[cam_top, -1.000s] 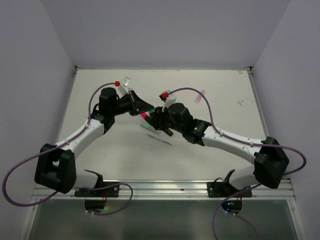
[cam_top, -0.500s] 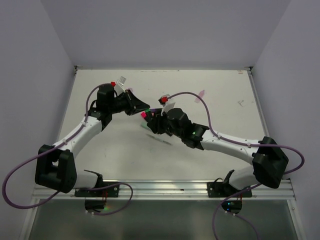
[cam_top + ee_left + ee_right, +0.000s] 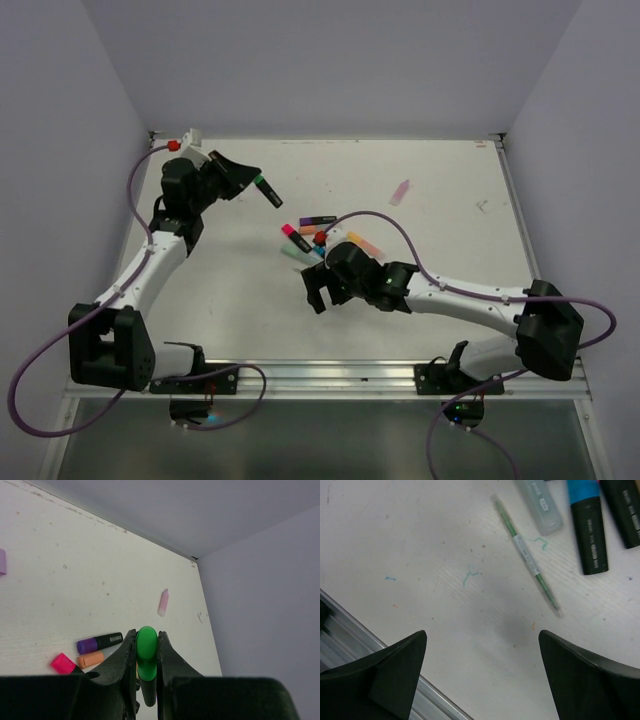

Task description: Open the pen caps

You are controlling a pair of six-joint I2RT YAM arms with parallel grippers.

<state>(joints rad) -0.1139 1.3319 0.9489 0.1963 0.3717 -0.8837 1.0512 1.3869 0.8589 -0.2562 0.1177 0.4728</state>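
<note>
My left gripper (image 3: 252,181) (image 3: 147,641) is raised at the far left and shut on a black highlighter with a green cap (image 3: 146,650) (image 3: 264,189). On the table in the middle lie other highlighters: a pink cap (image 3: 288,231) (image 3: 62,663), a purple cap (image 3: 87,645) on a black barrel (image 3: 316,219), an orange cap (image 3: 90,659) and a blue cap (image 3: 583,491) on a black barrel. My right gripper (image 3: 318,291) (image 3: 481,633) hangs wide open over bare table near them, holding nothing.
A thin green stick (image 3: 527,557) and a pale barrel (image 3: 540,502) lie just ahead of the right gripper. A pink pastel barrel (image 3: 400,190) (image 3: 163,603) rests at the far right. The metal rail (image 3: 350,635) runs along the near edge. Walls enclose three sides.
The grippers, close together mid-table before, have parted. The left swung to the far left with the green-capped highlighter. The right opened wide and drew back toward the near edge, uncovering the pens.
</note>
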